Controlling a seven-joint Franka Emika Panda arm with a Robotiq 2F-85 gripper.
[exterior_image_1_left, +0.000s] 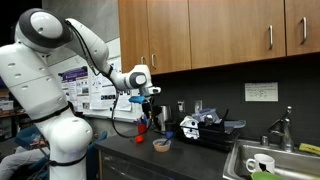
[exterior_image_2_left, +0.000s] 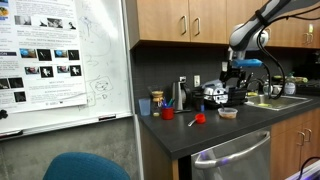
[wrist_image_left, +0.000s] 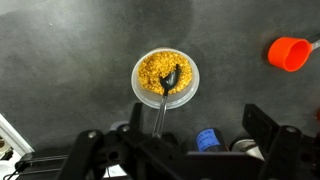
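Fingers (wrist_image_left: 262, 126) spread wide, arm (exterior_image_1_left: 95, 45) reaching out, poised above the bowl (wrist_image_left: 137, 85).

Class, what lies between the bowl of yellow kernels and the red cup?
Bare dark countertop only, between bowl and red cup; the wrist view shows it.

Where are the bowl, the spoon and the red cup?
bowl (wrist_image_left: 137, 80), wrist view, on its left rim.
spoon (wrist_image_left: 162, 104), wrist view, on its handle.
red cup (wrist_image_left: 287, 53), wrist view, on its side.
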